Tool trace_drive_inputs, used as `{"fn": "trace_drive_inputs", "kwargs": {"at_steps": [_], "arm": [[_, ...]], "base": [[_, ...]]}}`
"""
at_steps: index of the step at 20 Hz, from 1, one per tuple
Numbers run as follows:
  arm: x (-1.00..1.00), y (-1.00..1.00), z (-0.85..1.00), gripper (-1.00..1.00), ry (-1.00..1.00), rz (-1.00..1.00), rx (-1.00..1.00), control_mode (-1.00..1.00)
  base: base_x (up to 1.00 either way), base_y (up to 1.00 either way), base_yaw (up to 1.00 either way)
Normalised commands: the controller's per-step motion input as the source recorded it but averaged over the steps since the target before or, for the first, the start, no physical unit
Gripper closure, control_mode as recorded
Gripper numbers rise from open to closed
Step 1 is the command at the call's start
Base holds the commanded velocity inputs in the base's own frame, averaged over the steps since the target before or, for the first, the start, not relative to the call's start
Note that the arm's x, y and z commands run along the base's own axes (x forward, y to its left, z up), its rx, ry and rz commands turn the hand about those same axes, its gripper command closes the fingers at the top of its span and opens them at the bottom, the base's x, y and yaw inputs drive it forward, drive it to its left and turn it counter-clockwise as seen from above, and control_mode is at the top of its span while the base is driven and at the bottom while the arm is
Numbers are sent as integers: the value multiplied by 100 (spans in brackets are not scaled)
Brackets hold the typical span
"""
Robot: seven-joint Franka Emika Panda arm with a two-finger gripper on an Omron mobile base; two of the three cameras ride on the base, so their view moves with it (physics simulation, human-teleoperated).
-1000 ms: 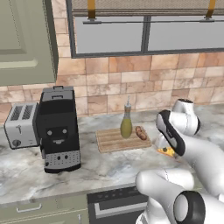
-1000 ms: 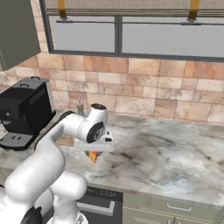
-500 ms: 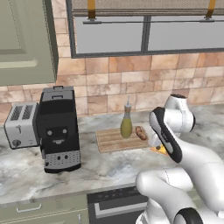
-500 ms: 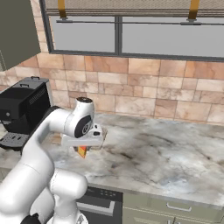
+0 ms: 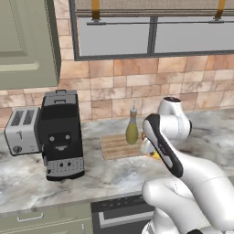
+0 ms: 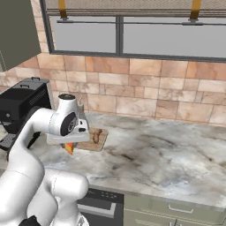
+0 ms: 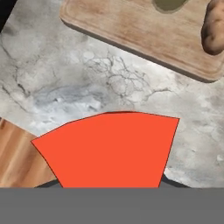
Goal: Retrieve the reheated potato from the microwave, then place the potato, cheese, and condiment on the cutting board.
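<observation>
My gripper (image 6: 68,144) is shut on the cheese (image 7: 109,148), an orange wedge held just above the marble counter. It hangs by the front edge of the cutting board (image 7: 131,30), at the board's right end in the left base view. On the board (image 6: 100,140) lies the brown potato (image 7: 214,30) (image 6: 97,135). The olive-yellow condiment bottle (image 5: 132,130) stands upright on the board (image 5: 118,145); its base (image 7: 168,3) shows at the top of the hand view. A bit of the cheese (image 5: 156,156) peeks out below my wrist. The microwave is out of view.
A black coffee machine (image 5: 59,135) and a silver toaster (image 5: 20,132) stand left of the board. The marble counter (image 6: 167,154) stretches far to the right. A tiled wall and a window run behind; an upper cabinet (image 5: 23,41) hangs at the left.
The arm has swung left along the counter with the cheese in its grip, from right of the board to its front edge. Board, potato and bottle have stayed put.
</observation>
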Motion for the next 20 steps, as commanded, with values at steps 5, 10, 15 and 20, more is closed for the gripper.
{"fn": "trace_drive_inputs", "kwargs": {"at_steps": [5,10,15,20], "arm": [[17,58,7,100,-13,0,-4,-100],[31,56,4,100,-11,-1,-7,-100],[48,46,0,100,-3,-7,-3,-100],[50,25,0,100,0,-17,-1,-100]], "base": [[0,0,0],[0,0,0],[0,0,0],[0,0,0]]}}
